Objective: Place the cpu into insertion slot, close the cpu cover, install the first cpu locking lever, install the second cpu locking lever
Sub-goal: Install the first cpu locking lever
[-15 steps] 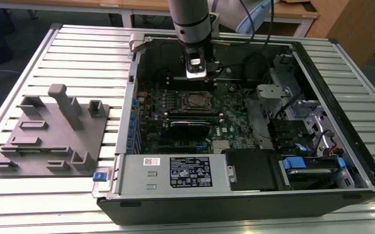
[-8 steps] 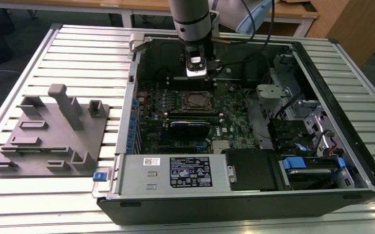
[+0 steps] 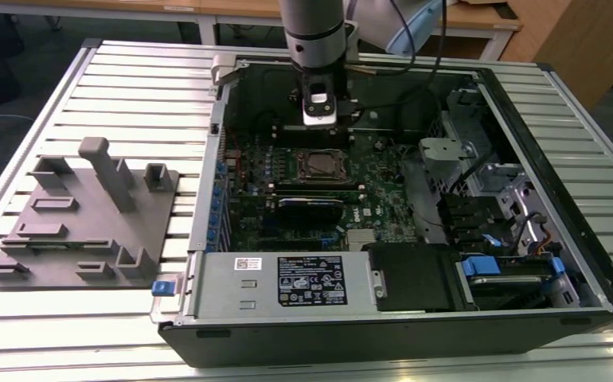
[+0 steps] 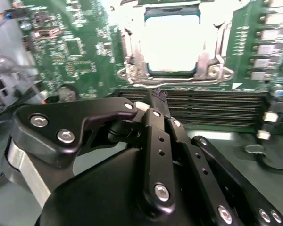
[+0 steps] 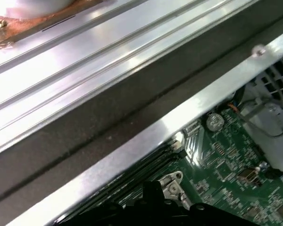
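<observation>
fingers (image 4: 156,96) closed, empty, cpu (image 3: 321,165) flat in socket

I am seeing the insertion slot (image 3: 322,165) lying flat on the green board, a small dark square with a silver rim, and the cpu (image 3: 321,165) is sitting inside it, a dull bronze square. In the second wrist view the cpu (image 4: 172,44) is glaring pale, with the cpu cover (image 4: 212,56) framing it as thin silver metal; I cannot tell whether the cover is lying fully down.
</observation>
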Tool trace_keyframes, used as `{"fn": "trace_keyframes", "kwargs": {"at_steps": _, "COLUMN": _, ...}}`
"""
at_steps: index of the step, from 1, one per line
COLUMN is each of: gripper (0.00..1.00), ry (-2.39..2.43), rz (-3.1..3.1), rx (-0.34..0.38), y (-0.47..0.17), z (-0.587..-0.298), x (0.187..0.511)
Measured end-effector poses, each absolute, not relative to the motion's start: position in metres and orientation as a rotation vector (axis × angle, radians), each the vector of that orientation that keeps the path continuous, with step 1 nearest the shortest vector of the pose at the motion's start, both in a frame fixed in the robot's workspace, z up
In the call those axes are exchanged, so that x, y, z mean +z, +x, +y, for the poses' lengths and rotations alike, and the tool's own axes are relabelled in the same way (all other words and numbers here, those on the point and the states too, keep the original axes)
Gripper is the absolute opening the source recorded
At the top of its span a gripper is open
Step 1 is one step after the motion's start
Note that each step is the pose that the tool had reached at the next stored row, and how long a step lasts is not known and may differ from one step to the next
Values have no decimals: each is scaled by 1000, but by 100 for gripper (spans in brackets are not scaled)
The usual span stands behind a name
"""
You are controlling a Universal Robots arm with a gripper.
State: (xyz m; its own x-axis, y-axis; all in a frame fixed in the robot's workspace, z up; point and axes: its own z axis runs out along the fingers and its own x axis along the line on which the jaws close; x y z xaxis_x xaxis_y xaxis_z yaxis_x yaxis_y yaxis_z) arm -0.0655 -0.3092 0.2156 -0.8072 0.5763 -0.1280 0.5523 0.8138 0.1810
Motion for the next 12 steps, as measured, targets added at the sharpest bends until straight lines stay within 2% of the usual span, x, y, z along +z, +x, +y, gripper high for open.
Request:
{"fn": "trace_keyframes", "kwargs": {"at_steps": 4, "gripper": 10, "ry": 900, "rz": 2865, "rx": 170, "y": -65, "z": -309, "x": 215}}
{"fn": "trace_keyframes", "kwargs": {"at_steps": 12, "gripper": 10, "ry": 886, "rz": 2871, "rx": 171, "y": -65, "z": -309, "x": 215}}
